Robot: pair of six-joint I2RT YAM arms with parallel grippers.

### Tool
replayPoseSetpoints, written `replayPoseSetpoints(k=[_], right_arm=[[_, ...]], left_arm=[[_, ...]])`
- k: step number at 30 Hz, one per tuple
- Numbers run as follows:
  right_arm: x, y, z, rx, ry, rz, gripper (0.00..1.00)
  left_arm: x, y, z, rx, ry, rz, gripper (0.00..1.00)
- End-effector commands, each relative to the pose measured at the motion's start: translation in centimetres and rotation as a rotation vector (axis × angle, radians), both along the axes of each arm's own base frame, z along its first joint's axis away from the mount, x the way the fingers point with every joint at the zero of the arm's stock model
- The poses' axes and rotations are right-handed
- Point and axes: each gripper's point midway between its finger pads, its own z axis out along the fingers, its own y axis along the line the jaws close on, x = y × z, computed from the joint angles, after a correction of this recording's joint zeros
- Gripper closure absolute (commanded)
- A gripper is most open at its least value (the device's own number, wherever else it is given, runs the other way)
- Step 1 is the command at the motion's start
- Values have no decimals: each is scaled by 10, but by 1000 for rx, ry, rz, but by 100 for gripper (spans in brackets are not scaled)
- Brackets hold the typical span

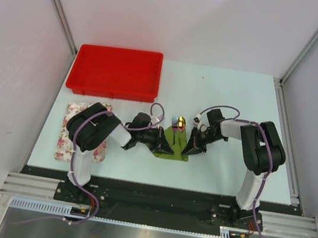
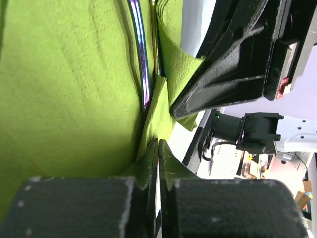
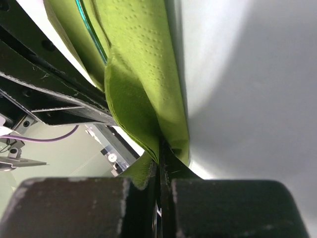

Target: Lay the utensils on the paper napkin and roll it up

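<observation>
The olive-green paper napkin (image 1: 177,138) lies mid-table between both grippers, its right side folded up. On it rest the utensils: a pink-purple fork (image 1: 174,122) and a golden spoon (image 1: 182,121), their heads sticking out past its far edge. My left gripper (image 1: 168,148) is shut on a fold near the napkin's middle, beside a shiny purple handle (image 2: 141,54). My right gripper (image 1: 185,150) is shut on the right edge (image 3: 143,89). In each wrist view the fingertips pinch green paper: left gripper (image 2: 159,144), right gripper (image 3: 161,148).
A red tray (image 1: 117,72) sits at the back left. A floral pink and white cloth (image 1: 68,136) lies at the left under the left arm. The two grippers are close together, the right one's finger (image 2: 233,64) in the upper right of the left wrist view.
</observation>
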Motion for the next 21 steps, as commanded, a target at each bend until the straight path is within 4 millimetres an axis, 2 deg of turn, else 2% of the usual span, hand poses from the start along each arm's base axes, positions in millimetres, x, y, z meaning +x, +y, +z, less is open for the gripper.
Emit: replayPoseSetpoints(k=[1, 12, 21], right_arm=[[8, 13, 21, 58, -56, 2, 100], [7, 32, 34, 118, -36, -1, 100], [7, 45, 26, 128, -6, -2, 100]], left_arm=[[9, -1, -5, 27, -28, -2, 98], [8, -3, -10, 37, -16, -9, 99], [7, -4, -7, 32, -18, -17, 100]])
